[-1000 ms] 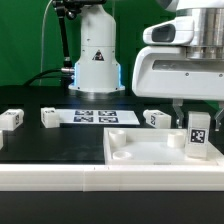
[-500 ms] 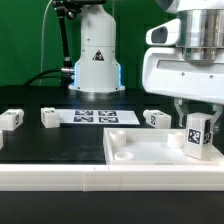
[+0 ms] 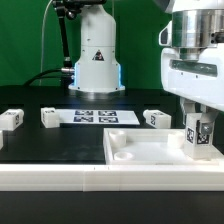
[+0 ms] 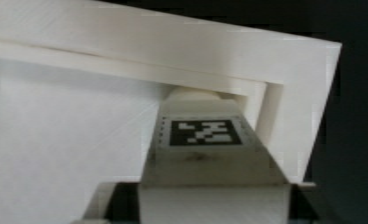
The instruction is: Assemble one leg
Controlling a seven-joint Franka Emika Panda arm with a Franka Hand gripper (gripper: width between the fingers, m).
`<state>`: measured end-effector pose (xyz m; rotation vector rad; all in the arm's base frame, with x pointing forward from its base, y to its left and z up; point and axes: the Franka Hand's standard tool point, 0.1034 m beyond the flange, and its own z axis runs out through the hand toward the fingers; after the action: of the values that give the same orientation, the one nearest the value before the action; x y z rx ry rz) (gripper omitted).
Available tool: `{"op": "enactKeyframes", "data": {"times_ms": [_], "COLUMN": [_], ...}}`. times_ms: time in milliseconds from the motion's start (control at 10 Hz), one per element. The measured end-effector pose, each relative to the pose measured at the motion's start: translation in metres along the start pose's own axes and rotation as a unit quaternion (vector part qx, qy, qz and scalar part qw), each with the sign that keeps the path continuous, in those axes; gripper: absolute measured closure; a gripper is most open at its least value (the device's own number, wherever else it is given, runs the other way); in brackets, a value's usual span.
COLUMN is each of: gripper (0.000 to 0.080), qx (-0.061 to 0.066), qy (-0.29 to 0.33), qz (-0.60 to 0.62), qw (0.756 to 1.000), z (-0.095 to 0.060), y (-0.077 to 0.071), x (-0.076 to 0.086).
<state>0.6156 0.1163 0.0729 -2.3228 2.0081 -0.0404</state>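
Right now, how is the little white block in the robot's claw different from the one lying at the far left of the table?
The held leg stands upright over the tabletop panel, between the fingers of the gripper; the far-left leg lies loose on the black table. The held leg looks larger, being nearer the camera. Both are white tagged blocks.

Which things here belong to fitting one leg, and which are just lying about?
In use:
- the held leg
- the gripper, jaws shut on that leg
- the tabletop panel

Lying about:
- three spare legs
- the marker board
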Motion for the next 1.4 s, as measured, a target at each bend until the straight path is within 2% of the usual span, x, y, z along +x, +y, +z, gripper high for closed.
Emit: {"op": "enactKeyframes", "data": {"times_ms": [200, 300, 400, 500, 600, 800, 1000, 1400], "gripper": [0.0509, 0.0311, 0.0311, 0.0186, 0.0161, 0.0152, 0.0151, 0.0151], "qx": [0.001, 0.001, 0.002, 0.003, 0.005, 0.005, -0.004, -0.01], "qy": [-0.004, -0.004, -0.005, -0.007, -0.006, -0.004, -0.005, -0.004], "qz": [0.092, 0.074, 0.053, 0.031, 0.007, -0.118, -0.221, -0.421], "qw": [0.996, 0.997, 0.999, 1.0, 1.0, 0.993, 0.975, 0.907], "z": [0.0007, 0.0007, 0.0006, -0.0004, -0.0005, -0.0001, 0.0, 0.0047], "y": [-0.0001, -0.0001, -0.0004, -0.0017, -0.0022, -0.0019, -0.0014, -0.004], "x": [-0.0015, -0.0018, -0.001, 0.0026, 0.003, 0.0023, -0.0024, -0.0008]}}
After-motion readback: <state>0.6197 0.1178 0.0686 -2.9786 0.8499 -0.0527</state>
